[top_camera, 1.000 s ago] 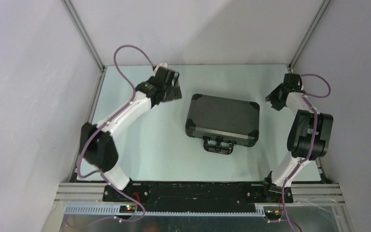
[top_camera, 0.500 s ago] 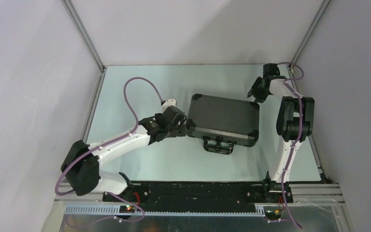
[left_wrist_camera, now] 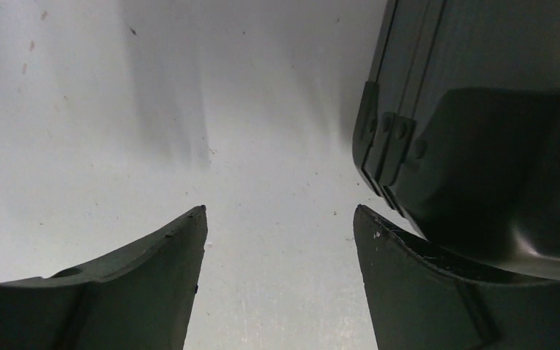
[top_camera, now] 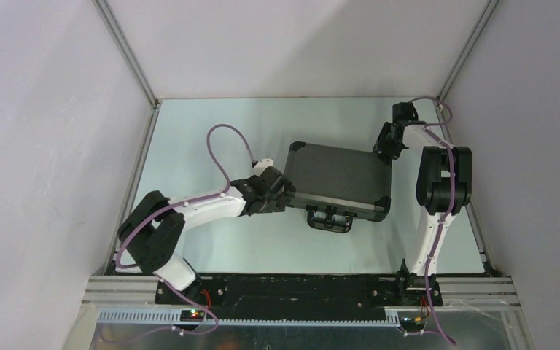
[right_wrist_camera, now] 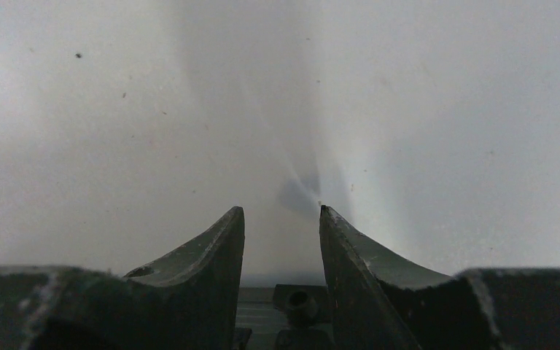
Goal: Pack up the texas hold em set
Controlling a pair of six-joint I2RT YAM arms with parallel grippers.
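Note:
The texas hold em set shows as a black case (top_camera: pixel 335 177), lid down, lying flat mid-table with its handle (top_camera: pixel 329 219) toward the arm bases. Whatever is inside is hidden. My left gripper (top_camera: pixel 283 195) sits low at the case's near-left corner. In the left wrist view the left gripper (left_wrist_camera: pixel 279 213) is open over bare table, and the case's corner (left_wrist_camera: pixel 474 102) lies just beyond its right finger (left_wrist_camera: pixel 408 284). My right gripper (top_camera: pixel 381 144) hangs at the case's far-right corner. In the right wrist view the right gripper (right_wrist_camera: pixel 281 211) is open with nothing between its fingers.
The pale table (top_camera: pixel 204 138) is walled by grey panels, with metal frame posts (top_camera: pixel 127 55) at the back corners. The left arm's purple cable (top_camera: pixel 222 146) loops above the table left of the case. A black rail (top_camera: pixel 299 288) runs along the near edge.
The left arm swung from the far-left of the table down to the case's near-left corner. The right gripper moved left to the case's far-right corner. The case stayed about where it was.

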